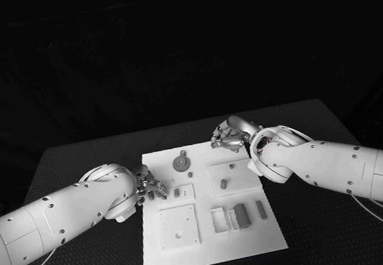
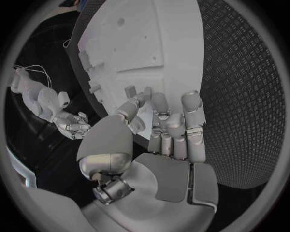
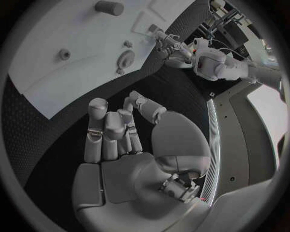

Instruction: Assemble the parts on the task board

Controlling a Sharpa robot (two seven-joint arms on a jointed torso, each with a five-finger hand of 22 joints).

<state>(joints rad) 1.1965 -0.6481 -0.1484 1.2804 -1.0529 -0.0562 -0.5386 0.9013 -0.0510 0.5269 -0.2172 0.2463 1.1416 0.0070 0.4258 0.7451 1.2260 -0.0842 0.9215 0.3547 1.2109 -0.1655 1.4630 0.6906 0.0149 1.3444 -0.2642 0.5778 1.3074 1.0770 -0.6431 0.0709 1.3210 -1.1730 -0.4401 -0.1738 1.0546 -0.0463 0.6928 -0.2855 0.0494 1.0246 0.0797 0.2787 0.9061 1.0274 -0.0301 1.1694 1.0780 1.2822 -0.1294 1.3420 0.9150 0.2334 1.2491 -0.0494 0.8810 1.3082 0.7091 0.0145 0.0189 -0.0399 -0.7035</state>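
The white task board [image 1: 211, 236] lies in the middle of the black table. On it are a round disc part [image 1: 183, 163], a small part [image 1: 177, 191], a short peg [image 1: 224, 183] and two dark blocks [image 1: 241, 214] beside pale slots. My left hand [image 1: 149, 187] sits at the board's left edge with its fingers [image 2: 175, 125] curled in and nothing in them. Its thumb reaches toward a small part [image 2: 130, 91]; I cannot tell if it touches. My right hand [image 1: 233, 133] hovers at the board's far right corner, its fingers [image 3: 108, 130] curled and holding nothing.
A square plate [image 1: 179, 226] with small holes lies on the near left of the board. Black textured table [image 1: 81, 160] surrounds the board on all sides. The disc part [image 3: 125, 59] and the peg [image 3: 108, 7] also appear in the right wrist view.
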